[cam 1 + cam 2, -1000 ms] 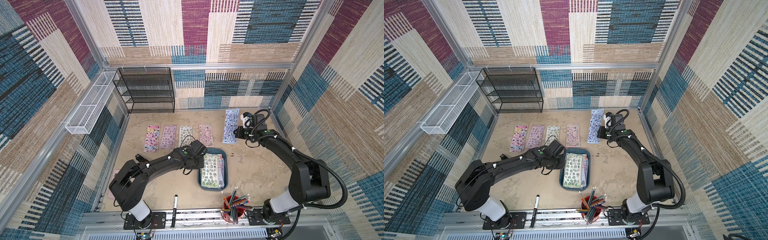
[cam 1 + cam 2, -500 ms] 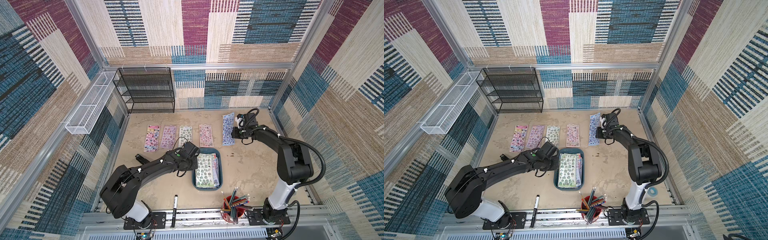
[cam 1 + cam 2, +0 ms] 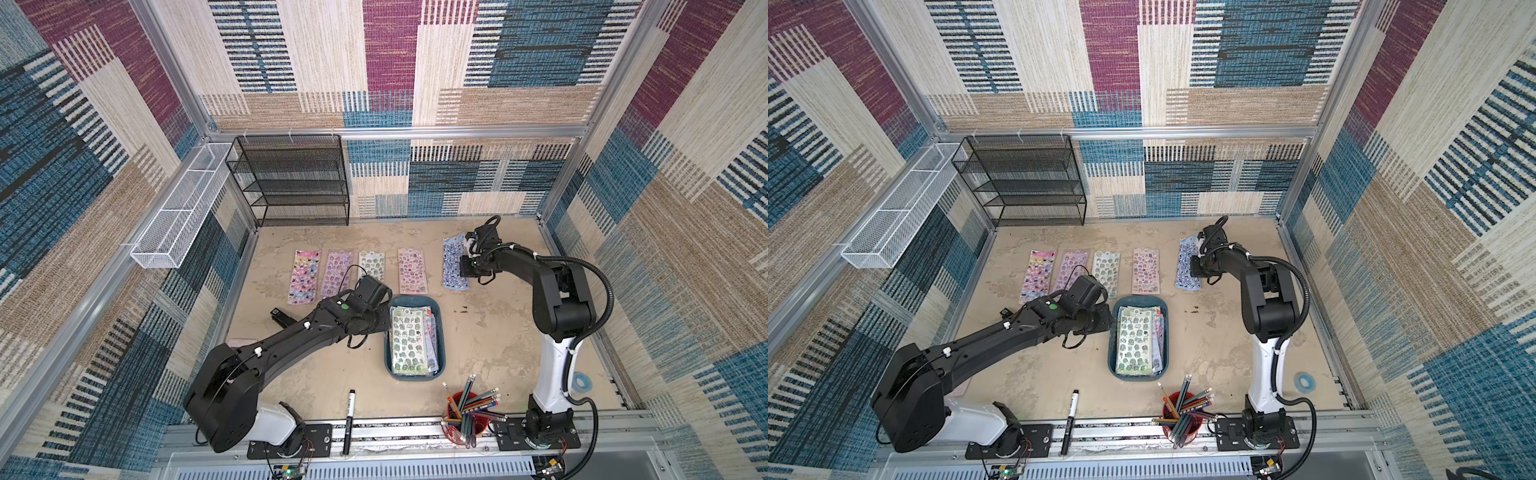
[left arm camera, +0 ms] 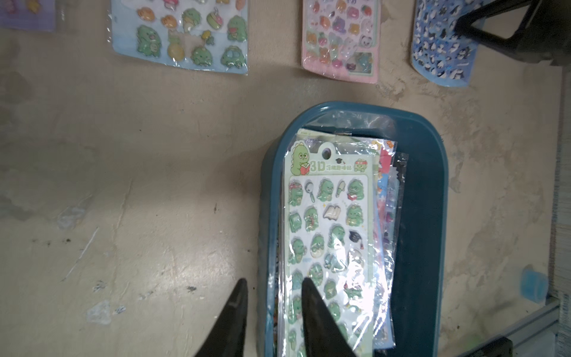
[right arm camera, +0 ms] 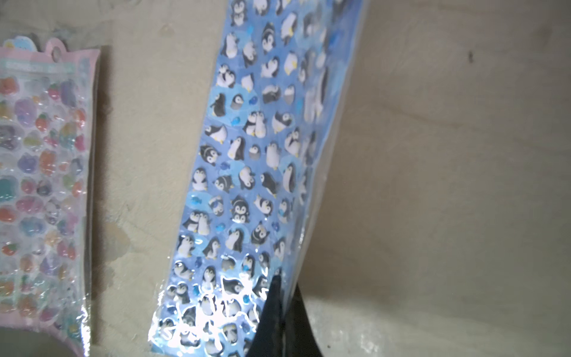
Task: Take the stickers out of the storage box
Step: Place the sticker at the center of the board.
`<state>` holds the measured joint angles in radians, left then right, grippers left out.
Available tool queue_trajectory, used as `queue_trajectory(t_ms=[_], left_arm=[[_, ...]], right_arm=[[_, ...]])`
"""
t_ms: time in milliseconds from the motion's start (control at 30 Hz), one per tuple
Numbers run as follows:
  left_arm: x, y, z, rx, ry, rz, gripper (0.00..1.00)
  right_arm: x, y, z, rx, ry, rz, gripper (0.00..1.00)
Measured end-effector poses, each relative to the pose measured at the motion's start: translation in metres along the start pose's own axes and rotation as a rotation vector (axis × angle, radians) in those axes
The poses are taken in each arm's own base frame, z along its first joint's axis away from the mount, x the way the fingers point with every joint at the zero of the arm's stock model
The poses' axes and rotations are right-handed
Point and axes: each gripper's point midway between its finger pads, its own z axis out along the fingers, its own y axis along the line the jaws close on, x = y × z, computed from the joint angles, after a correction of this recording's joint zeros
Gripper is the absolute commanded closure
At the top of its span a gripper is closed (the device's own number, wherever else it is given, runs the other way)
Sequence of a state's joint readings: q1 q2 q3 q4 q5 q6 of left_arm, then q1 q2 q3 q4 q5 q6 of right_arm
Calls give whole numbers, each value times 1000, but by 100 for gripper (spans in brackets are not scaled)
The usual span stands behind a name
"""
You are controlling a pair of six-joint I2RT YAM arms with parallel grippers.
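Observation:
The storage box [image 3: 413, 300] [image 3: 1138, 300] is a dark teal tub in the middle of the table. It holds a stack of stickers [image 3: 409, 340] [image 3: 1133, 340], with a green dinosaur sheet [image 4: 330, 216] on top. My left gripper [image 4: 273, 282] is open. One finger is outside the box's wall and the other is over the top sheet's edge. My right gripper [image 5: 285, 282] [image 3: 462, 272] is shut on one long edge of a blue penguin sheet [image 5: 256, 148] [image 3: 452, 259], which tilts with its other edge on the table. Several more sheets lie in a row behind the box, the nearest of them pink [image 3: 411, 270].
A black mesh shelf rack [image 3: 295, 183] stands at the back left, and a white wire basket [image 3: 178, 212] hangs on the left wall. A red cup of pencils [image 3: 465, 409] and a black marker [image 3: 350, 409] are at the front edge. A blue tape roll [image 3: 580, 380] lies front right.
My left gripper has opened at the box's left wall, and the box has slid a little to the left. My right arm has reached forward, bringing the blue sheet down beside the row.

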<state>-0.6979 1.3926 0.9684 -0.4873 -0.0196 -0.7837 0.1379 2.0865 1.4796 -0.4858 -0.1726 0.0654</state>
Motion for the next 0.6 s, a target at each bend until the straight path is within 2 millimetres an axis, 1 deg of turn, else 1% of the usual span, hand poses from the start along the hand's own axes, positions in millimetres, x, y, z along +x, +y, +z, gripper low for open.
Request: queue_trajectory(t_ms=[100, 167, 233, 300, 333, 400, 433, 500, 600], left_arm=[[-17, 9, -23, 22, -66, -42, 64], [-30, 20, -43, 33, -127, -83, 59], [-45, 32, -67, 33, -208, -122, 53], [-55, 42, -90, 26, -284, -145, 49], [-58, 45, -102, 33, -321, -154, 48], [-64, 53, -119, 24, -380, -169, 47], [-66, 58, -127, 12, -406, -177, 46], [-67, 67, -134, -11, -433, -189, 46], [-67, 75, -138, -42, -445, -195, 46]], right_arm=[[-6, -4, 6, 18, -1, -18, 88], [-6, -6, 9, 28, 2, -29, 83], [-6, -7, 9, 35, 0, -37, 78], [-7, -8, 9, 39, -6, -45, 74], [-7, -8, 9, 41, -11, -48, 70], [-6, -8, 9, 43, -16, -51, 62], [-5, -8, 8, 46, -18, -53, 58], [-5, -10, 6, 55, -22, -59, 55], [-5, -13, 3, 76, -24, -59, 52]])
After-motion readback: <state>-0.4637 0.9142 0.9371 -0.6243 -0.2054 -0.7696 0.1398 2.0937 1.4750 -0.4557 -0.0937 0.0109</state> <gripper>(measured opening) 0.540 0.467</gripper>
